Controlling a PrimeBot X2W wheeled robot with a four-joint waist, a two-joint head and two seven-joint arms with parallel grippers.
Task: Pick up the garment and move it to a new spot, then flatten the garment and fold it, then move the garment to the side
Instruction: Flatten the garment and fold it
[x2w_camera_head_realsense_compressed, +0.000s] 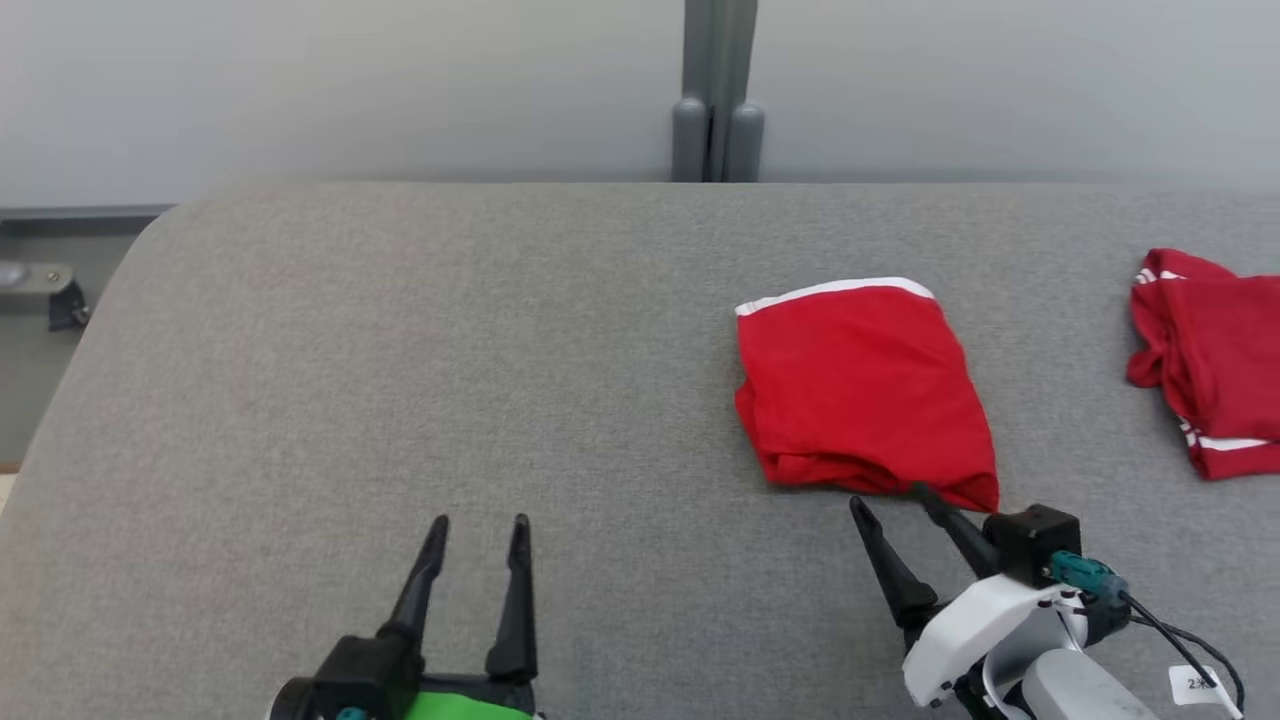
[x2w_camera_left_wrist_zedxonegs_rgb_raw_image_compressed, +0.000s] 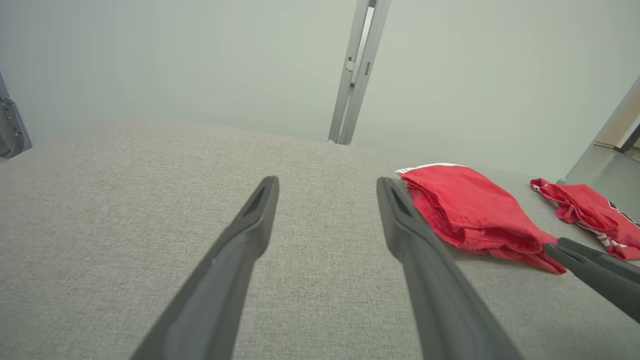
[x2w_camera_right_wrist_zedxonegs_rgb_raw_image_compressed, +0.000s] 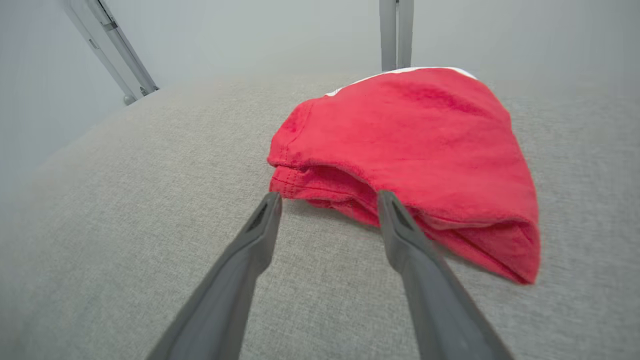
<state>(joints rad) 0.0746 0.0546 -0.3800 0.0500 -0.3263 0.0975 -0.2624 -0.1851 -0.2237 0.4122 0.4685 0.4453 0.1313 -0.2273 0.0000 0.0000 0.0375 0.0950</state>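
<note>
The folded red cloth garment with a white band (x2w_camera_head_realsense_compressed: 865, 385) lies flat on the grey fabric-covered tabletop (x2w_camera_head_realsense_compressed: 400, 350), toward 2 o'clock from the middle of the head view. Its white edge is at 12 and its thick folded hem faces me at 6. My right jaws stand apart and hold nothing. They sit low at the garment's 5 o'clock corner, with one fingertip (x2w_camera_right_wrist_zedxonegs_rgb_raw_image_compressed: 392, 215) seemingly touching the hem and the other over bare tabletop beside it. I judge the fold done, and the low angle suits slipping under the stack for the move aside. My left jaws are wide open over bare tabletop at 7 o'clock, out of the way. A second, folded red garment (x2w_camera_head_realsense_compressed: 1215, 360) lies well apart at 3 o'clock, perhaps marking the side spot.
</note>
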